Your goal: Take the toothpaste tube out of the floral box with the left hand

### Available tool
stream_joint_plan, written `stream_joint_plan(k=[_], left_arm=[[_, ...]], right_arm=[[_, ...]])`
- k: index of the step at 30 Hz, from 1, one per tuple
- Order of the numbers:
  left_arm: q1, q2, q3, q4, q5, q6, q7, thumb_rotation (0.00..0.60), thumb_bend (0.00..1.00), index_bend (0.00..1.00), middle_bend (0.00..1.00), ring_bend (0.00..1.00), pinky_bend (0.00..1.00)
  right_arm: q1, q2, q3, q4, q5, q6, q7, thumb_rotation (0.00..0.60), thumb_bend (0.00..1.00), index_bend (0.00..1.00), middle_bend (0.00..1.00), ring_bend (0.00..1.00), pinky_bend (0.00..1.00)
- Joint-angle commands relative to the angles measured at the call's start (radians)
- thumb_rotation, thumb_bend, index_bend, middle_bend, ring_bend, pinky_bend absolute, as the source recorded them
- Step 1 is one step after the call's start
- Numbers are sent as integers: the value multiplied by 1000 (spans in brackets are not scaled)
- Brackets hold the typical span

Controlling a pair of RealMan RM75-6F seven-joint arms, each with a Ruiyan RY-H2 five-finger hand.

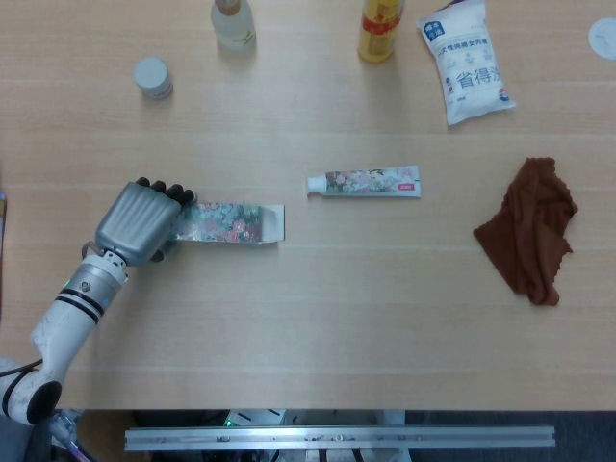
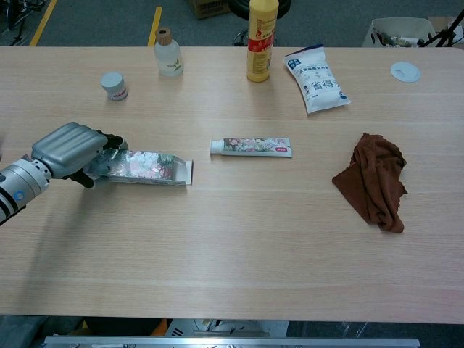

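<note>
On the pale wooden counter (image 1: 318,318), toward its left side, the silver left hand (image 1: 141,223) with black fingers (image 1: 160,190) is seen wrapped around one end of the long floral-printed cardboard box (image 1: 231,223). The box is gripped at its near-hand end and lies flat on the counter, stretched out to the right of the hand, with its open white flap (image 1: 273,224) at the far end. In the chest view the same hand (image 2: 72,151) is shown closed on the box (image 2: 148,167), the flap pointing right.

Beyond the box's open end, further right of the hand and slightly farther back, the floral-printed toothpaste tube (image 1: 366,182) with a white cap is seen lying on the counter, apart from the box; it is also visible in the chest view (image 2: 252,147). It is held by nothing.

Well to the right of the hand, a crumpled brown cloth (image 1: 531,231) is laid on the counter. Behind the hand, a small white-lidded jar (image 1: 152,77) and a clear glass bottle (image 1: 233,23) are placed; further right a yellow bottle (image 1: 379,31) and a white printed pouch (image 1: 465,64) are found.

No right hand is shown in either view.
</note>
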Motion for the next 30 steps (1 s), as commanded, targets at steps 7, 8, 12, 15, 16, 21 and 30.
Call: stream_joint_plan(k=[7, 8, 12, 15, 16, 21, 30], left_arm=[[-15, 37, -1, -40, 17, -39, -97, 600, 293, 297, 241, 259, 340], [-16, 41, -1, -45, 17, -44, -103, 600, 293, 274, 223, 245, 332], [-19, 51, -2, -54, 22, -49, -120, 600, 261, 204, 161, 191, 297], [-19, 57, -4, -60, 27, -46, -132, 600, 229, 167, 125, 161, 277], [-18, 59, -4, -62, 28, -44, -134, 600, 212, 156, 112, 151, 271], [-16, 70, -8, -79, 34, -33, -143, 600, 169, 133, 87, 135, 264], [51, 140, -72, -162, 97, 206, -231, 600, 167, 261, 177, 203, 323]], right_arm=[[4, -1, -1, 2, -2, -6, -3, 600, 294, 575, 386, 262, 356], [4, -1, -1, 2, -2, -5, -3, 600, 294, 575, 386, 262, 356], [4, -1, 0, 1, -2, -6, -4, 600, 294, 575, 386, 262, 356], [4, 0, 0, 0, -1, -6, -4, 600, 294, 575, 386, 262, 356], [4, -1, 0, 0, -1, -6, -4, 600, 294, 575, 386, 262, 356], [4, -1, -1, 0, -3, -5, -5, 600, 294, 575, 386, 262, 356], [-2, 16, -8, -41, -30, 24, -28, 600, 294, 575, 386, 262, 356]])
